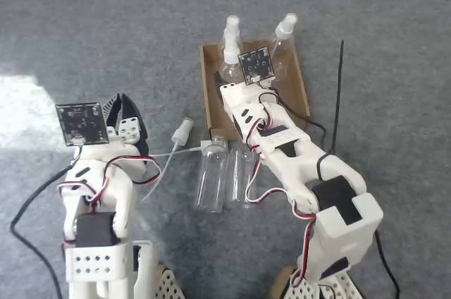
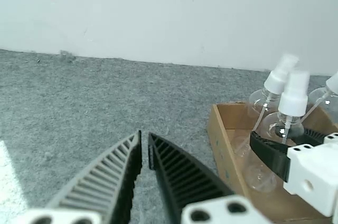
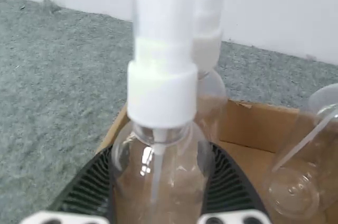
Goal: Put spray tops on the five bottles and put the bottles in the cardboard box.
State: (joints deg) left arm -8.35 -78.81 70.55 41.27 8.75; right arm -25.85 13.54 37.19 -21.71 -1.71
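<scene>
Bottle (image 3: pixel 158 150) clamped in right end effector (image 3: pixel 161 189), apparently inside cardboard box (image 3: pixel 253 123)

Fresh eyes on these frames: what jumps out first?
The right gripper clamps a capped bottle upright in the cardboard box. In front of the box, two bottles lie on their sides on the carpet, a loose spray top beside them.

Overhead high view, low wrist views sharing cardboard box (image 2: pixel 222 142)
</scene>
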